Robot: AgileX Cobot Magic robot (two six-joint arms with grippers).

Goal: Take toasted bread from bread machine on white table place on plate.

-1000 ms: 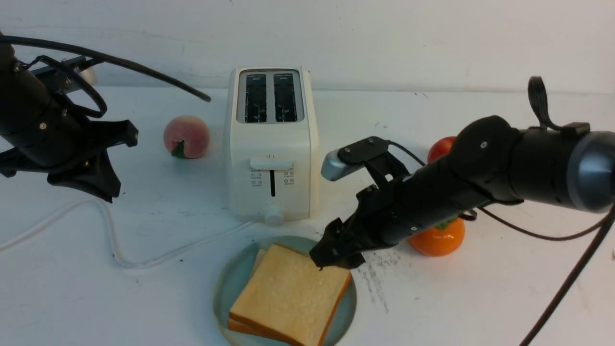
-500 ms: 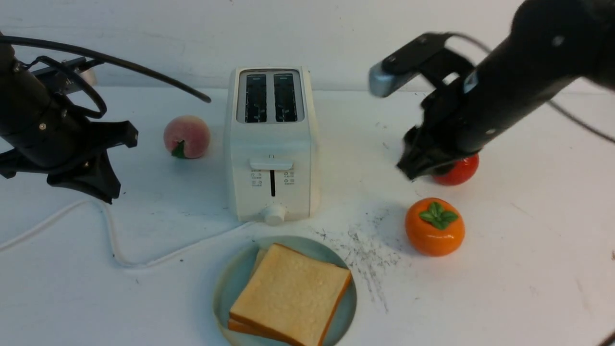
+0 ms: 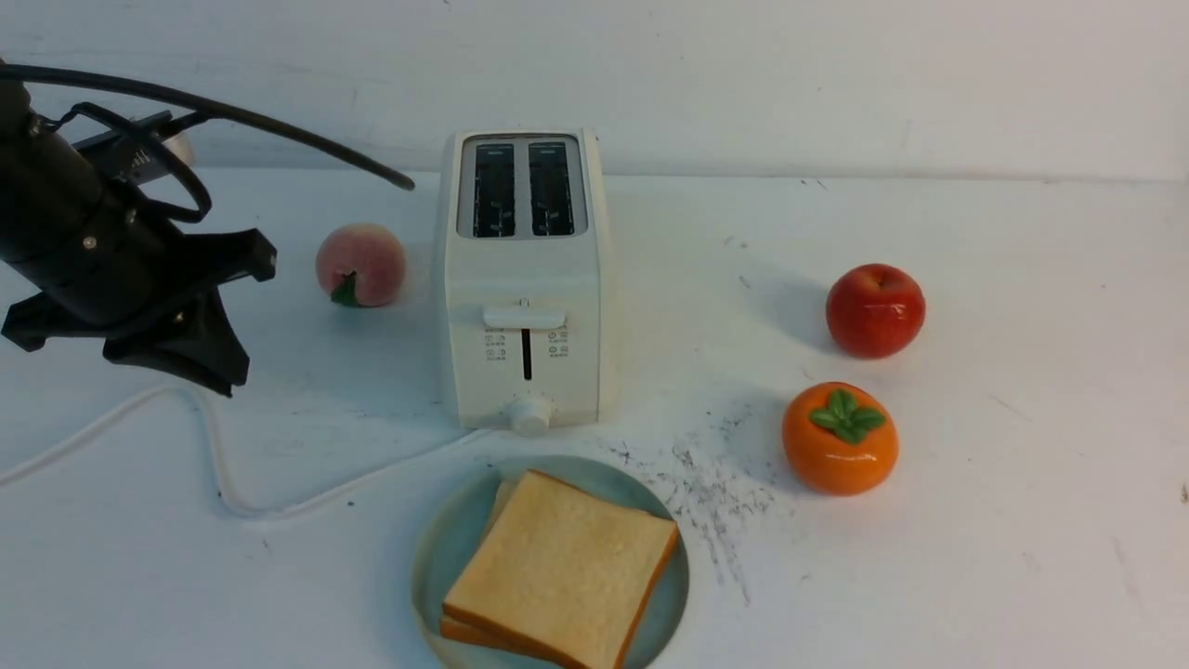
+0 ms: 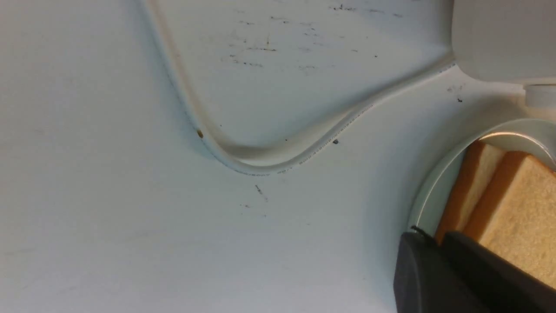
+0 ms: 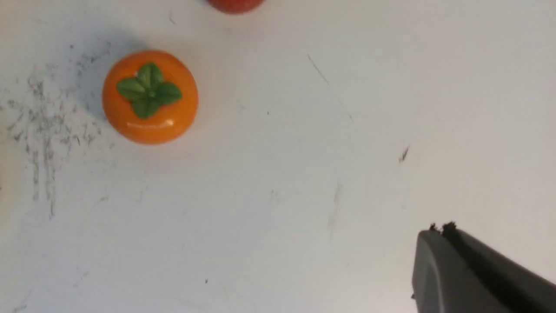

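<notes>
While the left hand (image 4: 434, 238) hangs above the counter (image 3: 975, 548) well to the left of the cream-white boxy two-slot toaster (image 3: 520, 279), the two square golden-tan toast slices (image 3: 567, 567) lie stacked on the round glossy pale teal-green plate (image 3: 433, 557). The plate sits on the counter just in front of the toaster, close to its knob. The top slice is skewed a bit vs the lower one, w/ orange-brown crust showing at the edges.

In the left wrist view, the left hand's dark fingers are pressed together w/ nothing btwn them, above the thin white cord (image 3: 215, 465) that loops out from the toaster's base. The right hand (image 5: 441, 230) is out of the front view. Its wrist view shows the fingers closed tight and holding nothing, above the counter on the toaster's right side.

A round pink-orange peach (image 3: 360, 264) sits just left of the toaster. A glossy red apple (image 3: 875, 309) and a shiny orange persimmon (image 3: 840, 437) w/ a green leaf cap sit well to the toaster's right, the persimmon nearer the front. Dark scuff marks (image 3: 715, 502) lie in front of the toaster, to its right.
</notes>
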